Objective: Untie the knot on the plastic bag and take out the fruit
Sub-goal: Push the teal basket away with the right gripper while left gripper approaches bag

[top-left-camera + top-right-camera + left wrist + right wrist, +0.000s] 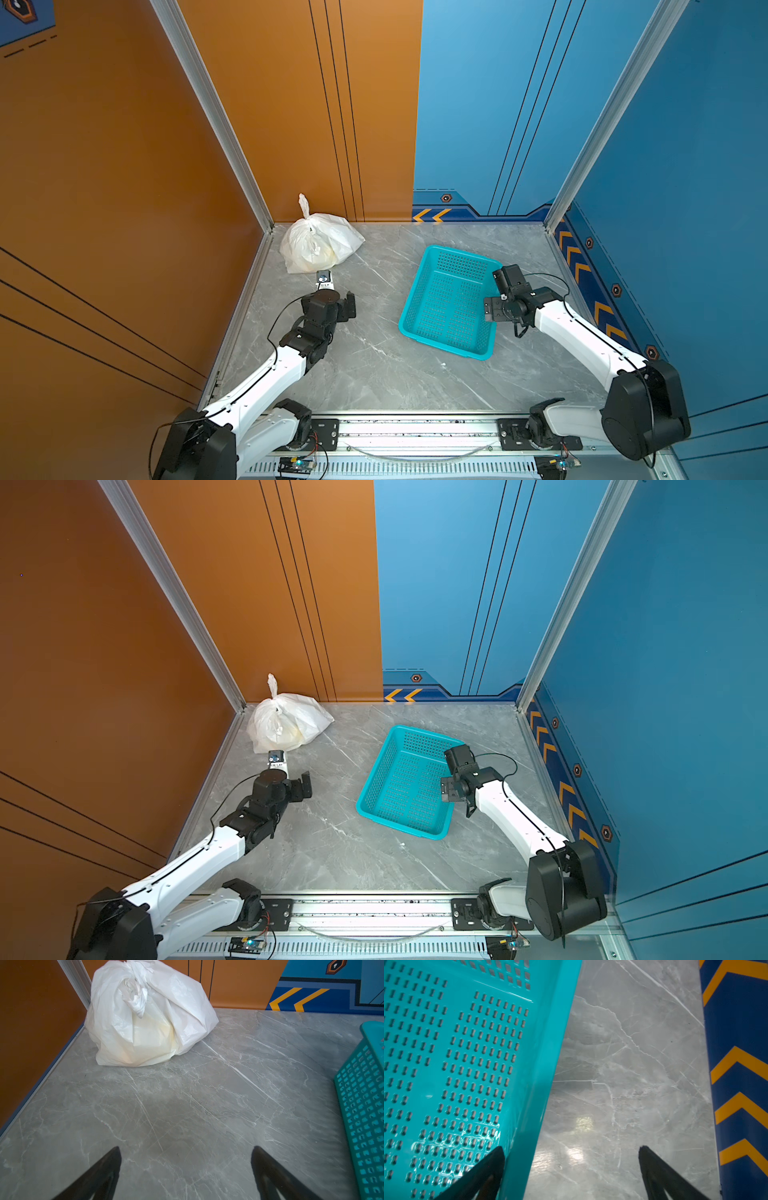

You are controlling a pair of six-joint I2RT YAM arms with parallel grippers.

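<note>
Left wrist view shows the plastic bag sitting on the grey marble desk, tied shut, well ahead of the left claw. That claw stands wide, its two dark fingertips far apart with only bare desk between them, and it holds nothing. The knot is a crumpled white tuft on the upper front of the bag. A pale yellowish mass, the fruit, shows dimly through the thin plastic. Which kind it is cannot be told.

Both top views place the bag in the far left corner of the desk, close to the orange wall and the aluminium post. The knot's narrow tail stands upright above it. The left arm reaches toward the bag from the near side and stops short of it.

A teal perforated basket lies right of centre, turned at an angle, well apart from the bag, with nothing in it. The right wrist view shows the right claw also spread wide and holding nothing. The basket's right rim runs between its fingers, one over the basket's floor, the other over bare desk. Whether it touches the rim cannot be told. A blue wall with orange chevrons borders the desk on the right.
</note>
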